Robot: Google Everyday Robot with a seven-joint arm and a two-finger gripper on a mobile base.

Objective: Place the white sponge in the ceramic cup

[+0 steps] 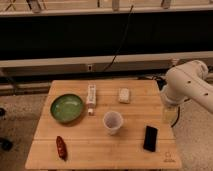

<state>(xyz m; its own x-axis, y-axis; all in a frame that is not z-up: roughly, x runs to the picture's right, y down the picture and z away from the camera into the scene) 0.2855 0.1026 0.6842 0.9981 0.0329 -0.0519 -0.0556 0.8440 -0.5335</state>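
Note:
The white sponge (124, 95) lies flat on the wooden table (80, 145), toward the back right. The ceramic cup (113, 122), white and upright with its mouth open upward, stands near the table's middle, in front of and a little left of the sponge. My white arm (187, 85) comes in from the right. My gripper (169, 114) hangs below it over the table's right edge, right of the sponge and clear of it. It holds nothing that I can see.
A green bowl (67, 107) sits at the left. A long white object (91, 94) lies behind the cup. A red object (61, 147) lies at the front left. A black flat object (150, 138) lies at the front right. A dark wall and a cable run behind the table.

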